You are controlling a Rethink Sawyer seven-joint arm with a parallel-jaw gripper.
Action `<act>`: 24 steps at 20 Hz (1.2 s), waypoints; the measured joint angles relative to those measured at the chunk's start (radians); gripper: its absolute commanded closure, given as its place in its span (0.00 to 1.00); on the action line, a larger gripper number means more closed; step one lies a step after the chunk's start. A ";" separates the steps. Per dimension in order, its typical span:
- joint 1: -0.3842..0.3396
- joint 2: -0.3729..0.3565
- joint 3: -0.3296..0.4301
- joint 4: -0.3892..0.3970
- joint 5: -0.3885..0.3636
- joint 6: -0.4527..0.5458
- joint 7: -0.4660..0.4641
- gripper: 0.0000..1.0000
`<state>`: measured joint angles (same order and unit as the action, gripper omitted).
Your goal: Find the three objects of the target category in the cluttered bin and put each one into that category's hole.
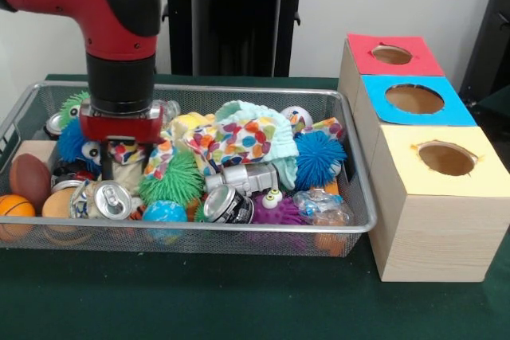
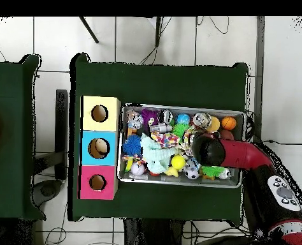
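Note:
The silver wire-mesh bin stands on the green table, packed with toys, balls, cloth and crushed cans; it also shows in the overhead view. My gripper is lowered into the bin's left part, its red wrist just above the clutter and its tip buried among a blue furry toy and pale items. In the overhead view the arm's black head covers the gripper. Whether it holds anything is hidden. Crushed cans lie at the front left and front middle.
Three wooden boxes with round holes stand right of the bin: red top, blue top, yellow top. In the bin lie a green spiky ball, a blue spiky ball, a dotted cloth and a brown football.

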<state>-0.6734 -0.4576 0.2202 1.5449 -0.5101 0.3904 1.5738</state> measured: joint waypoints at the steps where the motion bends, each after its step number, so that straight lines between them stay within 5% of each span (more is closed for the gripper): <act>1: -0.020 0.011 0.011 -0.021 0.003 0.024 0.000 0.00; 14: -0.050 0.112 0.071 -0.175 0.024 0.203 0.000 0.00; 24: -0.018 0.037 0.071 -0.131 0.029 0.203 0.000 0.00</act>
<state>-0.6911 -0.4211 0.2912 1.4142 -0.4816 0.5933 1.5738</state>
